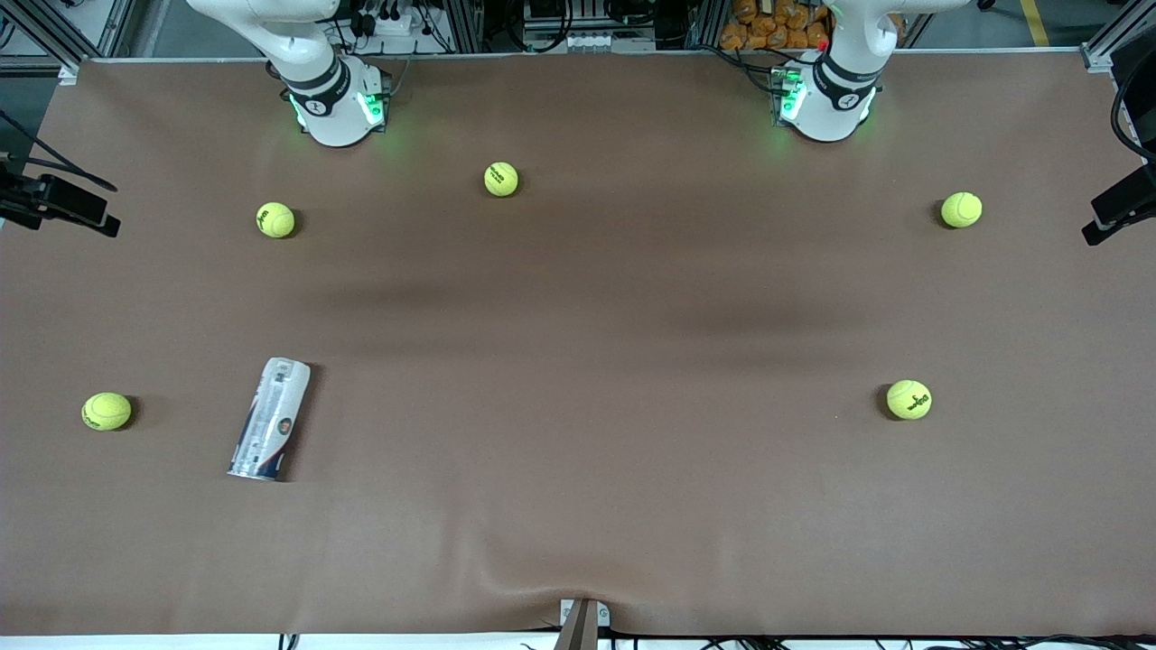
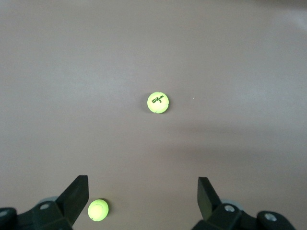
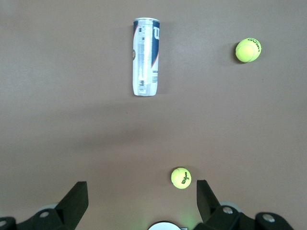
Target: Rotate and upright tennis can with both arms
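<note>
A: Where was the tennis can (image 1: 269,418)?

B: Flat on its side on the brown table (image 1: 578,506), toward the right arm's end; a ball (image 1: 107,411) lay beside it, apart.

A: And the right gripper (image 3: 142,201)?

B: High over the table, fingers (image 3: 76,199) spread wide, nothing between them; the can lay well clear of it, untouched.

A: The left gripper (image 2: 143,196)?

B: Also up, fingers (image 2: 206,194) spread and empty, over two balls (image 2: 158,102) at its own end; well apart from the can.

Both arms wait, drawn up high over their own ends of the table. The left gripper (image 2: 143,191) hangs with fingers spread wide, and the right gripper (image 3: 142,194) hangs spread just as wide.
</note>
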You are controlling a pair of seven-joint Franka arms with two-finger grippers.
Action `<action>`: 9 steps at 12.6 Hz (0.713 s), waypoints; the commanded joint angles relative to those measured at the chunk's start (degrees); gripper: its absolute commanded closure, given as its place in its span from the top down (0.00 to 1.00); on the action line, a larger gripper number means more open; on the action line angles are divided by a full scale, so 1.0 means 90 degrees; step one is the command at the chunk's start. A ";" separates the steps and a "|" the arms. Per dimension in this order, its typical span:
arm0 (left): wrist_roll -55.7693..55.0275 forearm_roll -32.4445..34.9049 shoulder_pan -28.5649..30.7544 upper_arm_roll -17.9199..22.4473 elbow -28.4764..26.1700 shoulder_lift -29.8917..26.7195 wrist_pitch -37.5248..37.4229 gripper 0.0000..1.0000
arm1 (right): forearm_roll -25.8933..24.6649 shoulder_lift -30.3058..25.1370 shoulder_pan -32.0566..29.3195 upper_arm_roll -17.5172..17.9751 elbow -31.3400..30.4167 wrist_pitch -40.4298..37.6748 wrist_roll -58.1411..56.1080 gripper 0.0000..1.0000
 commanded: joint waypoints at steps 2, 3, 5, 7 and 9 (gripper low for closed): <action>-0.0063 -0.0086 0.0011 -0.0057 0.0025 -0.0025 -0.0070 1.00 | -0.0055 -0.0180 -0.0011 0.0028 -0.0174 0.0035 0.0065 1.00; -0.0063 -0.0086 0.0021 -0.0057 0.0025 -0.0025 -0.0080 1.00 | -0.0055 -0.0180 -0.0021 0.0018 -0.0174 0.0035 0.0046 1.00; -0.0063 -0.0086 0.0021 -0.0057 0.0025 -0.0015 -0.0090 1.00 | -0.0055 -0.0160 -0.0040 0.0018 -0.0174 0.0055 0.0036 1.00; -0.0063 -0.0095 0.0011 -0.0057 0.0034 -0.0015 -0.0138 1.00 | -0.0084 -0.0092 -0.0040 0.0009 -0.0184 0.0123 0.0016 1.00; -0.0082 -0.0231 0.0001 -0.0048 0.0112 0.0004 -0.0265 1.00 | -0.0201 0.0287 -0.0079 0.0008 -0.0194 0.0269 -0.0003 1.00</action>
